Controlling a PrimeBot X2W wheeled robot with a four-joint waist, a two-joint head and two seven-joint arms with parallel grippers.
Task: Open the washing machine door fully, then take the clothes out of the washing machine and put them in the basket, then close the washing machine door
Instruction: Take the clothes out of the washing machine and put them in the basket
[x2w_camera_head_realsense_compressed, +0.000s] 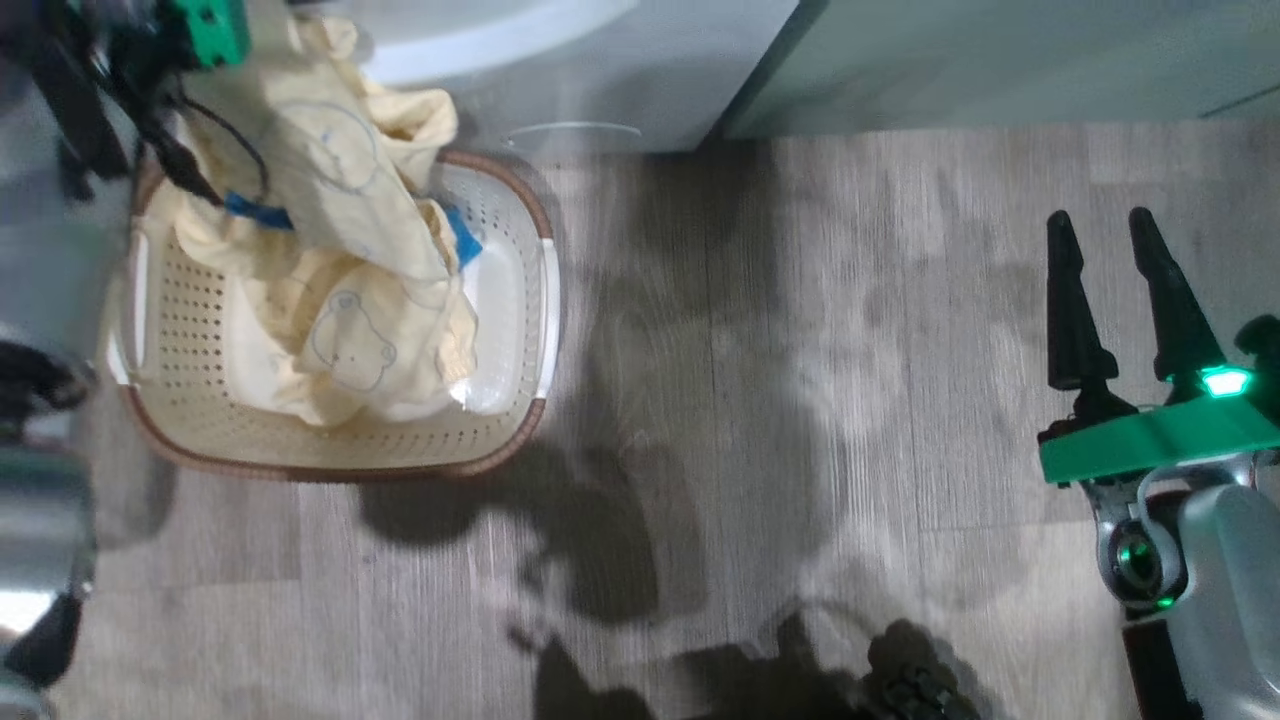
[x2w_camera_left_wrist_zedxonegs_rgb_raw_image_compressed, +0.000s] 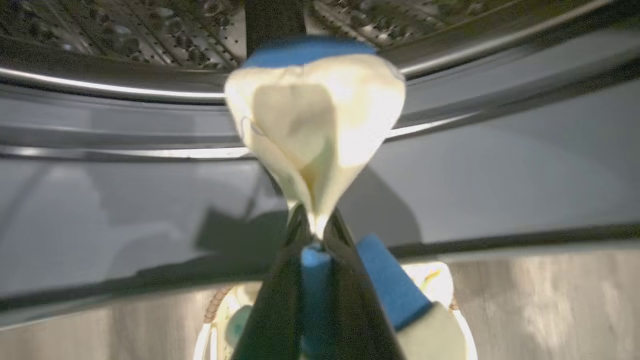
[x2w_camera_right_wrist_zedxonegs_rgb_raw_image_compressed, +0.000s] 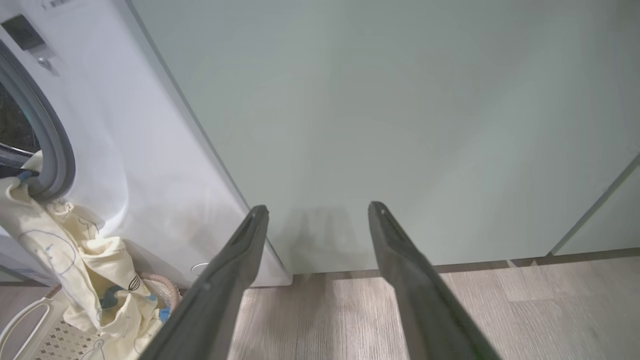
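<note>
My left gripper (x2w_camera_left_wrist_zedxonegs_rgb_raw_image_compressed: 316, 227) is shut on a fold of the cream-yellow clothes (x2w_camera_left_wrist_zedxonegs_rgb_raw_image_compressed: 315, 125) with a blue patch, held in front of the washing machine's drum mouth (x2w_camera_left_wrist_zedxonegs_rgb_raw_image_compressed: 150, 95). In the head view the clothes (x2w_camera_head_realsense_compressed: 330, 180) hang from the top left down into the cream basket (x2w_camera_head_realsense_compressed: 330, 465), which stands on the floor before the white washing machine (x2w_camera_head_realsense_compressed: 600, 90). The right wrist view shows the clothes (x2w_camera_right_wrist_zedxonegs_rgb_raw_image_compressed: 60, 240) trailing from the grey drum rim (x2w_camera_right_wrist_zedxonegs_rgb_raw_image_compressed: 55, 150) to the basket (x2w_camera_right_wrist_zedxonegs_rgb_raw_image_compressed: 20, 320). A blurred glossy shape (x2w_camera_head_realsense_compressed: 35, 520) at the left edge is my left arm. My right gripper (x2w_camera_head_realsense_compressed: 1100, 220) is open and holds nothing.
Pale green cabinets (x2w_camera_right_wrist_zedxonegs_rgb_raw_image_compressed: 400, 125) stand right of the machine, directly ahead of my right gripper (x2w_camera_right_wrist_zedxonegs_rgb_raw_image_compressed: 319, 207). Grey wood floor (x2w_camera_head_realsense_compressed: 800, 400) stretches between the basket and my right arm. A dark part (x2w_camera_head_realsense_compressed: 910, 680) pokes in at the bottom edge.
</note>
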